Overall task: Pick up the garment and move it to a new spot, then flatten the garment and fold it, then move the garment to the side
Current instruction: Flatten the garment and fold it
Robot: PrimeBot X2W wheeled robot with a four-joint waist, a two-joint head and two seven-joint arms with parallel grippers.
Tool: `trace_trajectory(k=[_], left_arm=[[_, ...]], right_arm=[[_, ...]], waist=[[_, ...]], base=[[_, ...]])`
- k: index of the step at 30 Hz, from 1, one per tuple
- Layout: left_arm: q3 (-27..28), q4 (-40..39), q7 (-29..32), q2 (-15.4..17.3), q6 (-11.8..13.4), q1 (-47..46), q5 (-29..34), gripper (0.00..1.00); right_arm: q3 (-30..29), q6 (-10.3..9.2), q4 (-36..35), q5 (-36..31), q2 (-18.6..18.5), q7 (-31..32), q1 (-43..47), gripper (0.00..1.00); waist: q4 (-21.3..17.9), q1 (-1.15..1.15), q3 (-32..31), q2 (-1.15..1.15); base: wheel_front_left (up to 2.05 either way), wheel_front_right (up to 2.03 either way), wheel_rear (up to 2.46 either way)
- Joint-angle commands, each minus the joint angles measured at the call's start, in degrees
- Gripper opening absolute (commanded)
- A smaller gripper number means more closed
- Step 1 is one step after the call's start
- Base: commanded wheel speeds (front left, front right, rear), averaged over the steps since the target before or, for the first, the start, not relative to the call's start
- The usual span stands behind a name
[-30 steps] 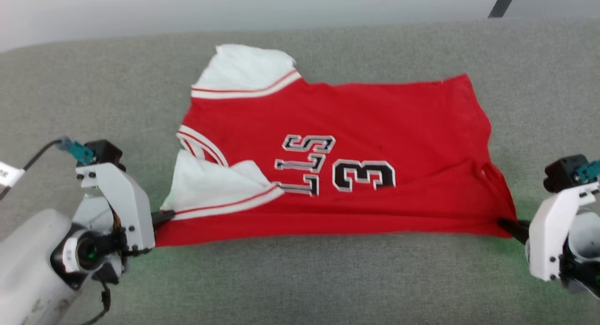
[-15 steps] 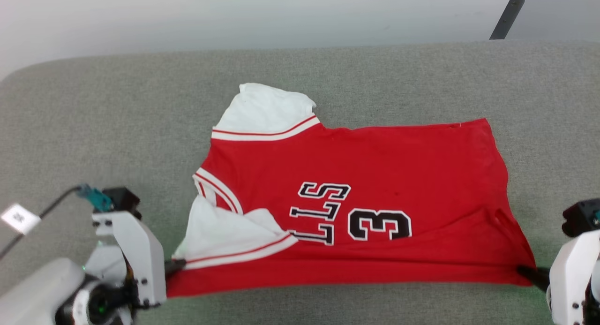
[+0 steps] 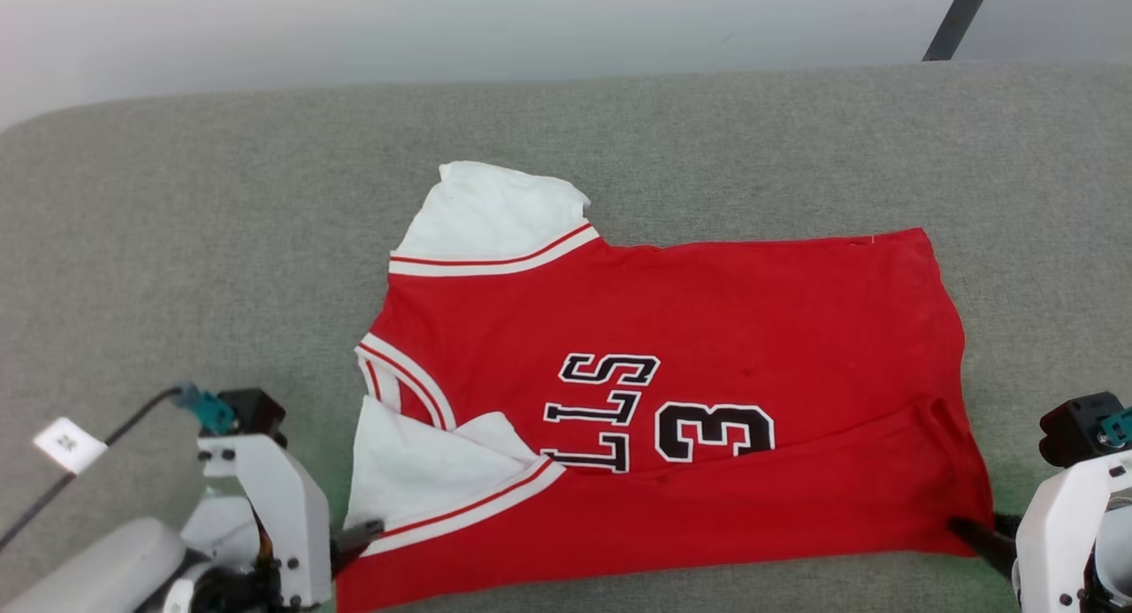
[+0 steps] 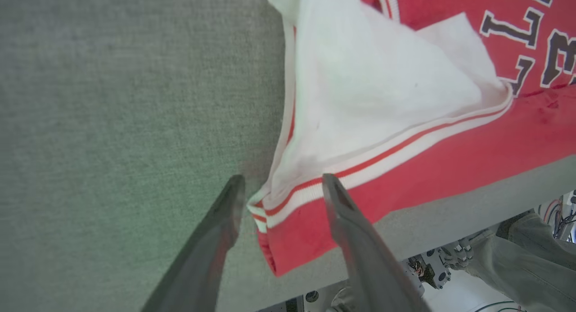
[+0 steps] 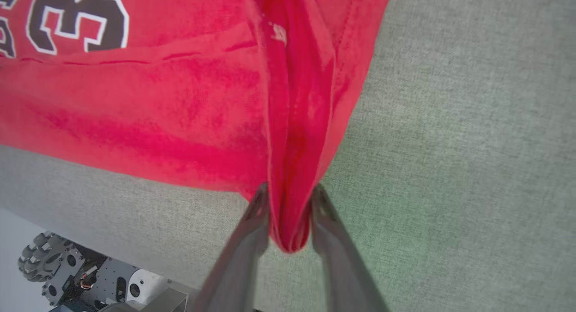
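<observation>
**A:** How wide is the left claw (image 4: 280,187)?

**B:** Well apart. The striped corner of the shirt (image 3: 707,330), where the white sleeve (image 4: 382,87) meets the red edge, lies in the gap. One finger crosses over the red cloth, and the other stands beside it over the bare grey cushion (image 3: 221,241). I cannot tell whether either finger presses the cloth.

**A:** And the right claw (image 5: 289,194)?

**B:** Narrow. A bunched red fold at the shirt's other near corner fills the gap and touches both fingers, but the claw is opening to let it go.

**A:** Where does the shirt lie?

**B:** Spread on the cushion between the two claws, with its lettering and a 3 showing. A red flap is folded over its near part. Its near edge is close to the cushion's near edge, with one claw at each near corner.
</observation>
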Motion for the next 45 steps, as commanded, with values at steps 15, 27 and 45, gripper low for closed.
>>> trace_trajectory(k=[15, 27, 45], left_arm=[[4.87, -4.47, -3.57, 3.57, -2.65, -9.24, 5.61, 1.0], [5.88, 4.76, -9.91, -0.36, -10.82, -22.47, 14.95, 1.0], [2.7, 27.85, 3.68, -1.6, -17.55, -38.09, 17.58, 1.0]], right_arm=[[-1.79, -0.06, -9.11, -4.35, 0.98, -9.61, -1.83, 1.0], [1.73, -0.07, -11.59, -15.46, 2.76, -36.93, -7.71, 1.0], [0.51, -0.07, -9.24, -18.97, 9.62, -51.44, -9.34, 1.0]], waist=[[-3.49, 0.0, 1.35, 0.0], [-10.16, 0.0, 4.55, 0.0], [-19.26, 0.0, 14.44, 0.0]], base=[[0.0, 0.0, 0.0], [0.0, 0.0, 0.0], [0.0, 0.0, 0.0]])
